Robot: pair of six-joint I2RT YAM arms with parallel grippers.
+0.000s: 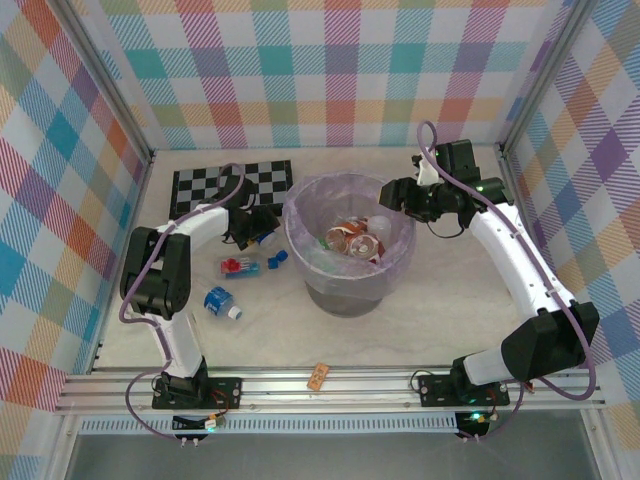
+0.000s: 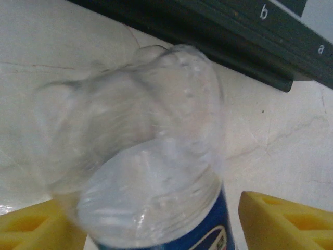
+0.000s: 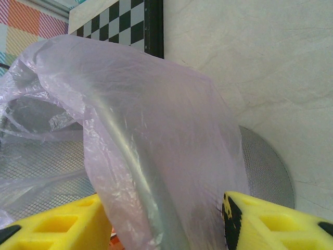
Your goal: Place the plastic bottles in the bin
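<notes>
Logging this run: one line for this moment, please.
left gripper open around blue-label bottle | right gripper astride rim of bin | other bottles on table

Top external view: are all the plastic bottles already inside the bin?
No: a blue-labelled bottle lies on the table, outside the bin, to its left.

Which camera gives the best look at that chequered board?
The top external view: nearly the whole chequered board shows, squares and all. The left wrist view catches its dark lettered edge; the right wrist view, one corner.
</notes>
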